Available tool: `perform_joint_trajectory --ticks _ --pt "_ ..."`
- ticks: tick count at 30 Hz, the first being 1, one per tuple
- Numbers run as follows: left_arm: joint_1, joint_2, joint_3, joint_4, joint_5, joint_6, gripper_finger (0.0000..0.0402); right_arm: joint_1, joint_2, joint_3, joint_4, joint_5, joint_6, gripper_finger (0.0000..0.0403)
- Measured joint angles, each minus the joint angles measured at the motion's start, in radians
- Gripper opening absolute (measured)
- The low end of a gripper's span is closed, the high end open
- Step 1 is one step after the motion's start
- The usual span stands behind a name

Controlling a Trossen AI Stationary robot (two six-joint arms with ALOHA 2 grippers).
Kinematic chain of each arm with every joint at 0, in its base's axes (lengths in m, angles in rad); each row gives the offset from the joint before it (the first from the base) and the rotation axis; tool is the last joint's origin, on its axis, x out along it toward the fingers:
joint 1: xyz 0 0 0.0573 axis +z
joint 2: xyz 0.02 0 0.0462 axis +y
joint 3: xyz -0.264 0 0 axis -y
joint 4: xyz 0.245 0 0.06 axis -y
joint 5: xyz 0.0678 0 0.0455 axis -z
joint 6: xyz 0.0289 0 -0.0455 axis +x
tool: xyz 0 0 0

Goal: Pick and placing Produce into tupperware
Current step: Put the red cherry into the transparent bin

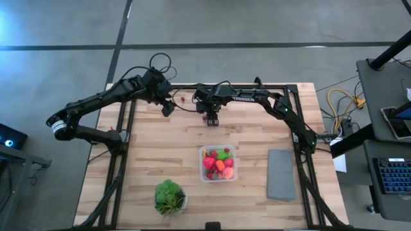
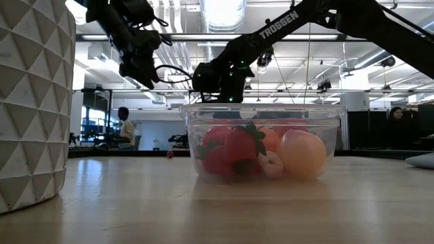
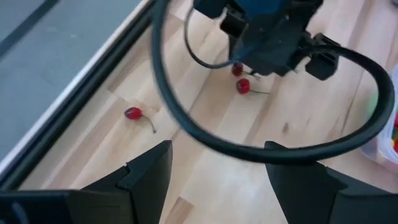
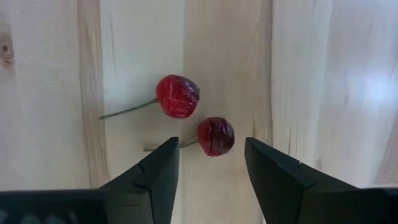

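The clear tupperware (image 1: 218, 164) (image 2: 261, 146) sits on the table's near half and holds red, orange and green produce. Two stemmed red cherries (image 4: 178, 96) (image 4: 216, 136) lie side by side on the wood near the far edge. My right gripper (image 4: 211, 165) (image 1: 212, 120) is open and points down over them, its fingers either side of the nearer cherry without touching it. A third cherry (image 3: 132, 113) (image 1: 182, 99) lies alone farther left. My left gripper (image 3: 214, 177) (image 1: 168, 108) is open and hovers near that cherry.
A flat grey slab (image 1: 281, 173) lies right of the tupperware. A leafy plant in a white bowl (image 1: 170, 197) (image 2: 30, 102) stands at the near edge. A black frame rail (image 1: 192, 86) runs along the far edge, and the right arm's cable (image 3: 186, 118) loops close to my left gripper.
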Motion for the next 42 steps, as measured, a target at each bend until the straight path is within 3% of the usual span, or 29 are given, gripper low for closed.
perform_joint_trajectory --ticks 13,22,27,35,42 --pt "-0.001 0.014 -0.001 0.003 0.008 0.000 0.0239 -0.023 -0.037 0.104 -0.162 0.016 0.104 0.0163" --pt "-0.001 -0.103 0.000 -0.020 0.004 -0.031 0.0239 -0.021 -0.056 0.097 -0.126 -0.266 0.191 0.0077" --pt "-0.001 -0.210 0.000 -0.012 -0.001 -0.055 0.0239 -0.007 -0.052 0.098 -0.045 -0.266 0.250 0.0016" --pt "-0.001 -0.303 -0.001 -0.010 -0.053 -0.099 0.0239 -0.018 -0.017 0.107 0.013 -0.203 0.404 0.0009" --pt "-0.001 -0.270 -0.067 -0.033 -0.062 -0.125 0.0239 -0.030 -0.059 0.140 0.011 -0.194 0.463 0.0009"
